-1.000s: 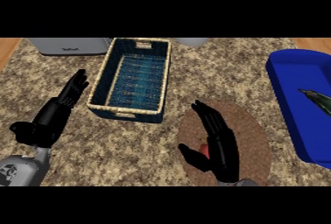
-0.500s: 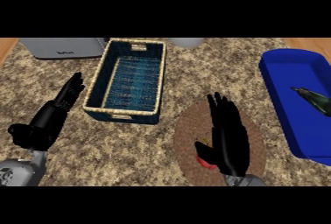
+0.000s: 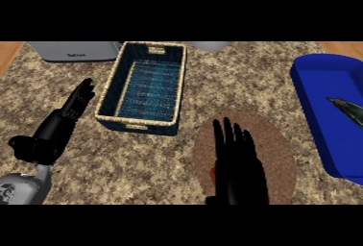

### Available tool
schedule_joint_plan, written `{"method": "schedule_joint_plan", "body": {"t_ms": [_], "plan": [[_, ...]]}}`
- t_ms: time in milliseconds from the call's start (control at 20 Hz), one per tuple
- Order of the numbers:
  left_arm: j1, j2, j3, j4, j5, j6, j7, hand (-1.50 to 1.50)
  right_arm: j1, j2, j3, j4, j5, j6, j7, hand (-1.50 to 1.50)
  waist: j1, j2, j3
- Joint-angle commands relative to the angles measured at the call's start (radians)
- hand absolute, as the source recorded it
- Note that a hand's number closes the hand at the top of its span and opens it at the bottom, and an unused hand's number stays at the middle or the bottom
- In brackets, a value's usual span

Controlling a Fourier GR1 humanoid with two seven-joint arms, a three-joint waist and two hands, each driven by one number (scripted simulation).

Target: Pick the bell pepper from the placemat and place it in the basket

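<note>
My right hand (image 3: 237, 166) lies flat over the round brown placemat (image 3: 276, 144), fingers straight and pointing away. It covers nearly all of the red bell pepper (image 3: 212, 174); only a small red sliver shows at the hand's left edge. The wicker basket (image 3: 108, 93) with its blue lining stands up and to the left of the placemat. At the left of the view my left hand (image 3: 60, 125) rests open, fingers up, beside the basket's left wall.
A blue tray (image 3: 315, 110) at the right edge holds a dark green vegetable (image 3: 347, 109). A grey appliance (image 3: 74, 50) stands at the back left and a pale round object (image 3: 209, 45) behind the basket. A wooden strip (image 3: 10, 50) borders the speckled counter.
My right hand has slid down and left over the placemat and now covers more of the pepper. The view has shifted a little; my left hand keeps its pose.
</note>
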Motion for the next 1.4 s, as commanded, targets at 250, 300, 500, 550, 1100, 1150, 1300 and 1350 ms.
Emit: {"method": "schedule_joint_plan", "body": {"t_ms": [250, 300, 500, 550, 1100, 1150, 1300, 1350], "plan": [[0.012, -0.017, 0.001, 0.043, -0.024, -0.017, -0.058, 0.00, 0.065, 0.033, 0.081, -0.329, 0.029, 0.364, 0.277, -1.50, 0.005, 0.012, 0.003], [-0.001, -0.012, 0.005, -0.014, 0.000, -0.023, -0.002, 0.00, 0.053, 0.033, 0.100, -0.317, 0.035, 0.346, 0.299, -1.50, 0.021, 0.011, 0.004], [0.035, -0.055, -0.028, 0.000, -0.051, -0.003, -0.061, 0.00, 0.067, 0.034, 0.095, -0.354, 0.059, 0.330, 0.294, -1.50, 0.029, 0.016, 0.005], [0.006, -0.045, -0.019, -0.020, -0.033, -0.014, -0.009, 0.00, 0.067, 0.034, 0.100, -0.375, 0.031, 0.342, 0.311, -1.50, 0.030, 0.016, 0.005], [-0.066, -0.083, 0.037, 0.002, -0.058, -0.047, 0.055, 0.00, 0.220, -0.010, 0.035, -0.188, 0.179, 0.009, 0.021, -1.50, 0.027, 0.019, 0.008], [-0.005, -0.059, 0.059, 0.018, -0.062, -0.082, -0.031, 0.00, 0.177, 0.024, -0.027, -0.154, 0.159, 0.071, 0.014, -1.50, 0.033, 0.020, 0.007], [-0.043, -0.120, 0.025, -0.011, -0.110, -0.032, 0.032, 0.00, 0.258, 0.014, 0.052, -0.117, 0.238, -0.037, 0.000, -1.50, 0.029, 0.018, 0.007], [0.022, -0.080, 0.053, -0.047, -0.102, -0.058, 0.005, 0.00, 0.248, -0.017, -0.032, -0.052, 0.204, -0.092, -0.070, -1.50, 0.035, 0.019, 0.008]]}}
